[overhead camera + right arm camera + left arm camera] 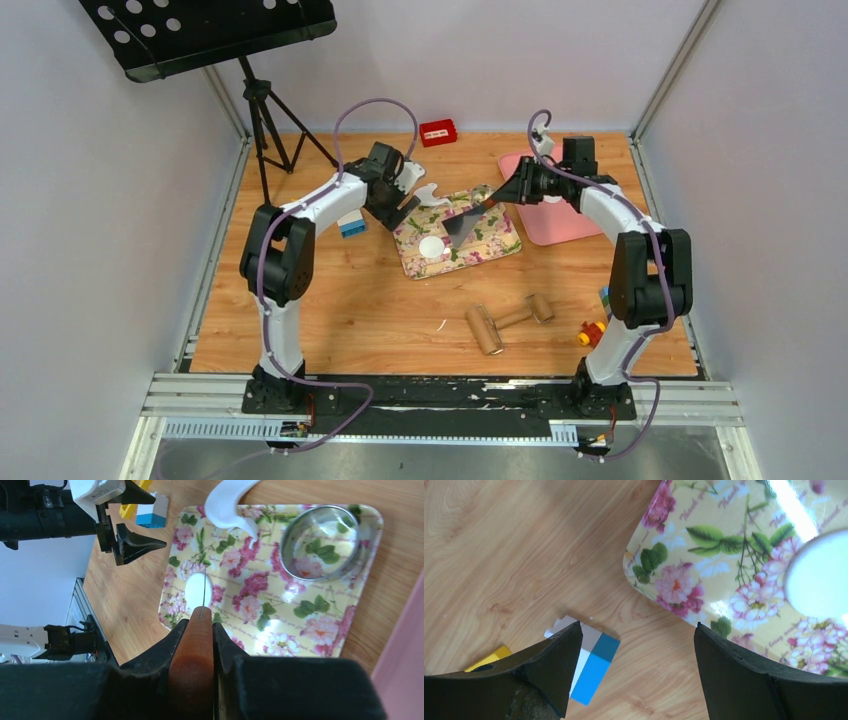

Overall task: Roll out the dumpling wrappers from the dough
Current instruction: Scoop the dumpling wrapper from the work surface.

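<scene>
A round white dumpling wrapper (pixel 432 246) (pixel 198 591) (pixel 819 575) lies flat on the floral tray (pixel 495 245) (pixel 265 630) (pixel 684 555). An irregular scrap of dough (pixel 427 193) (pixel 231 502) hangs over the tray's far edge. My right gripper (pixel 505 195) (pixel 200 624) is shut on the wooden handle of a scraper (pixel 192 650), whose dark blade (pixel 460 225) reaches over the tray toward the wrapper. Beside the tray's left corner my left gripper (pixel 400 208) (pixel 639 626) is open, above bare wood, with nothing between its fingers.
A metal ring cutter (pixel 321 542) stands on the tray. A white-and-blue block (pixel 352 225) (pixel 594 662) and a yellow piece (pixel 489 659) lie left of the tray. A wooden rolling pin (pixel 505 320) lies nearer the bases. A pink mat (pixel 560 210) sits right, a red box (pixel 438 132) at the back.
</scene>
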`<action>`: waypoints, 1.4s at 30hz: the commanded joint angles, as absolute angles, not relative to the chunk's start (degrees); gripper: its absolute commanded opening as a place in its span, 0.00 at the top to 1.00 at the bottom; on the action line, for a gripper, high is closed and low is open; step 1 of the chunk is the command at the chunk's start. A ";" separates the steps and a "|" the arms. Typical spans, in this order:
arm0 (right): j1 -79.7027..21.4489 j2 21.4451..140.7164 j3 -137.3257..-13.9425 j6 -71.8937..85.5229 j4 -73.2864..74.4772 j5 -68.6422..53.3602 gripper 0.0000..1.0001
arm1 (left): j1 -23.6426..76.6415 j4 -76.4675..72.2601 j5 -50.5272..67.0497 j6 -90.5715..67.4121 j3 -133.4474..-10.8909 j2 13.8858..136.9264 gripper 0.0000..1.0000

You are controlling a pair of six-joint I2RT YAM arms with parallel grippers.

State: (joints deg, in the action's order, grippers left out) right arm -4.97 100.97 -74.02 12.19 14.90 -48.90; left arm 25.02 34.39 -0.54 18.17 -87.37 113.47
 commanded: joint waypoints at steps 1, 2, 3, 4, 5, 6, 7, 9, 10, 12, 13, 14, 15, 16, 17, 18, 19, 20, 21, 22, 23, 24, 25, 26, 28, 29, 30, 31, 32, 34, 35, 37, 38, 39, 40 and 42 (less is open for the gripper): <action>-2.29 102.22 -72.85 13.52 8.28 -52.68 1.00 | 24.96 33.70 1.44 12.34 -91.71 116.34 0.12; -2.07 102.48 -72.41 13.05 8.22 -52.63 1.00 | 24.92 34.11 2.19 11.55 -92.35 117.00 0.12; -1.82 102.90 -72.04 12.80 7.89 -52.71 1.00 | 24.96 34.37 2.76 10.08 -92.90 117.58 0.12; -1.70 103.18 -71.85 12.63 7.79 -52.75 1.00 | 24.96 34.74 3.15 9.09 -93.50 118.13 0.12; -1.60 103.45 -71.64 12.58 7.57 -52.99 1.00 | 24.96 35.06 3.39 8.04 -93.98 118.64 0.13; -1.58 103.71 -71.42 12.38 7.34 -53.06 1.00 | 24.96 35.29 3.28 6.72 -94.36 119.13 0.14; -1.58 103.81 -71.45 12.05 7.26 -53.02 1.00 | 24.96 35.59 3.32 5.75 -94.65 119.65 0.16; -1.58 103.97 -71.26 11.37 6.60 -52.70 1.00 | 24.95 35.77 3.92 4.12 -94.39 120.19 0.23; -1.51 103.97 -71.07 11.07 6.13 -52.47 1.00 | 24.96 35.68 4.03 3.48 -94.11 120.39 0.25; -1.49 104.18 -70.57 11.02 5.18 -51.95 1.00 | 24.96 36.02 4.09 2.56 -93.85 120.78 0.29; -1.49 104.38 -70.39 11.18 4.72 -51.87 1.00 | 24.96 36.03 3.86 2.21 -93.60 120.83 0.29; -1.49 104.60 -70.26 11.35 4.40 -51.90 1.00 | 24.96 36.00 3.57 1.98 -93.45 120.96 0.30; -1.49 104.81 -70.06 11.65 3.96 -51.86 1.00 | 24.96 36.16 2.93 1.75 -93.35 121.24 0.33; -1.49 104.95 -69.92 11.78 3.48 -51.71 1.00 | 25.00 36.20 2.38 1.60 -93.34 121.54 0.37; -1.49 105.19 -69.79 11.96 3.21 -51.42 1.00 | 24.97 36.29 2.16 1.54 -93.46 121.80 0.41; -1.49 105.42 -69.72 12.10 2.88 -51.34 1.00 | 24.95 36.35 1.79 1.43 -93.57 122.19 0.43; -1.49 105.56 -69.63 12.19 2.56 -51.29 1.00 | 24.96 36.32 1.54 1.26 -93.79 122.57 0.45; -1.56 105.82 -69.68 12.29 2.47 -51.15 1.00 | 24.96 36.26 1.50 1.23 -94.09 122.96 0.49; -1.50 106.04 -69.67 12.42 2.39 -51.10 1.00 | 24.96 36.49 1.04 1.14 -94.58 123.60 0.50; -1.57 106.18 -69.77 12.54 2.37 -50.99 1.00 | 24.96 36.52 0.85 1.14 -95.10 124.18 0.52; -1.58 106.33 -69.72 12.49 2.30 -50.98 1.00 | 24.92 36.84 0.61 1.32 -95.76 124.72 0.56; -1.58 106.49 -69.85 12.48 2.28 -50.93 1.00 | 24.96 37.01 0.21 1.51 -96.39 125.24 0.58; -1.65 106.60 -69.99 12.55 2.33 -50.69 1.00 | 24.96 37.34 0.18 1.68 -97.14 125.85 0.61; -1.67 106.76 -70.15 12.69 2.71 -50.37 1.00 | 24.92 37.71 0.18 1.96 -97.89 126.31 0.64; -1.74 106.95 -70.50 13.18 3.72 -49.75 1.00 | 24.88 38.30 -0.99 2.51 -99.13 127.28 0.66; -1.76 107.03 -70.75 13.49 4.99 -49.14 1.00 | 24.87 38.66 -1.53 2.79 -99.93 127.75 0.69; -1.83 107.11 -71.15 13.79 6.42 -48.17 1.00 | 24.87 39.01 -1.70 3.04 -100.39 128.19 0.70; -1.84 107.38 -71.71 14.05 8.30 -47.40 1.00 | 24.83 39.47 -1.91 3.28 -100.82 128.57 0.70; -1.85 107.48 -72.01 14.32 9.54 -46.67 1.00 | 24.79 39.83 -2.19 3.38 -101.11 128.97 0.70; -1.87 107.30 -71.96 14.92 11.27 -44.45 1.00 | 24.70 39.90 -2.41 3.34 -101.01 129.02 0.70; -1.85 107.19 -71.62 15.27 11.44 -43.90 1.00 | 24.70 39.84 -2.56 3.30 -100.86 128.90 0.70; -1.85 107.14 -71.16 16.83 11.95 -43.50 1.00 | 24.69 39.60 -2.92 2.94 -100.52 128.57 0.70; -1.91 107.19 -71.04 17.39 11.95 -43.58 1.00 | 24.70 39.44 -2.91 2.65 -100.19 128.32 0.69; -2.01 107.11 -70.89 18.00 11.89 -43.59 1.00 | 24.70 39.17 -2.86 2.37 -99.82 127.95 0.69; -2.10 107.06 -70.77 18.59 11.66 -43.59 1.00 | 24.65 39.00 -2.64 2.11 -99.41 127.64 0.68; -2.35 107.47 -70.89 19.37 11.45 -43.60 1.00 | 24.70 38.45 -2.25 1.41 -98.28 126.86 0.68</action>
